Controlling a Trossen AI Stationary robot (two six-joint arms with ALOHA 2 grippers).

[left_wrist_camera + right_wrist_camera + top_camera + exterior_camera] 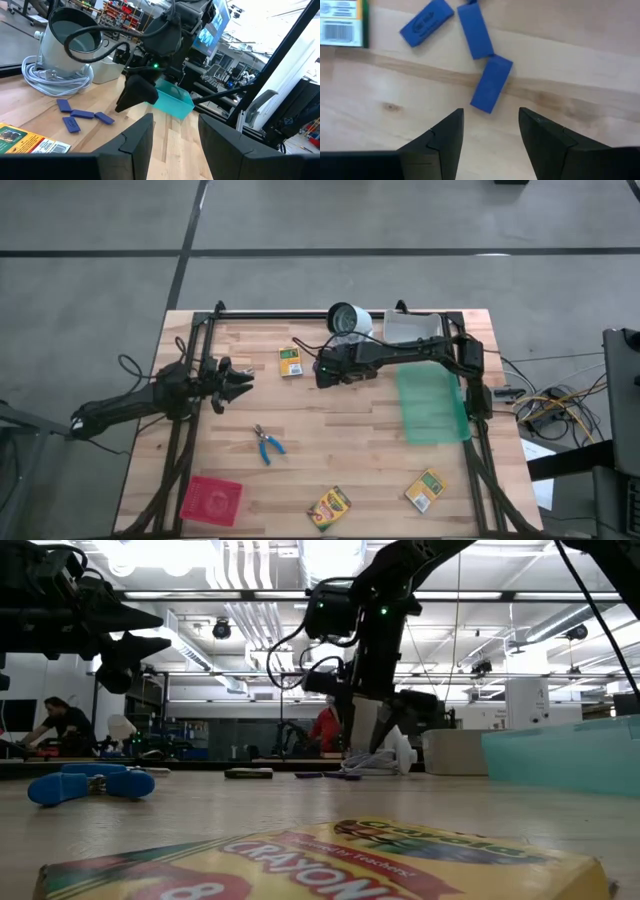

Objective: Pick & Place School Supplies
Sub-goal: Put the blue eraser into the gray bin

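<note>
Nothing sorted yet: crayon boxes (290, 361), pliers (267, 445) loose on tabletop (330, 430). Right hand (490, 131), fingers apart, hovers over blue pieces (491, 83) near the back. Left hand (240, 383) apart, empty, waits

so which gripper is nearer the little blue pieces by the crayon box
Right. The right gripper hangs open just above the blue pieces; the left gripper is off to their left.
</note>
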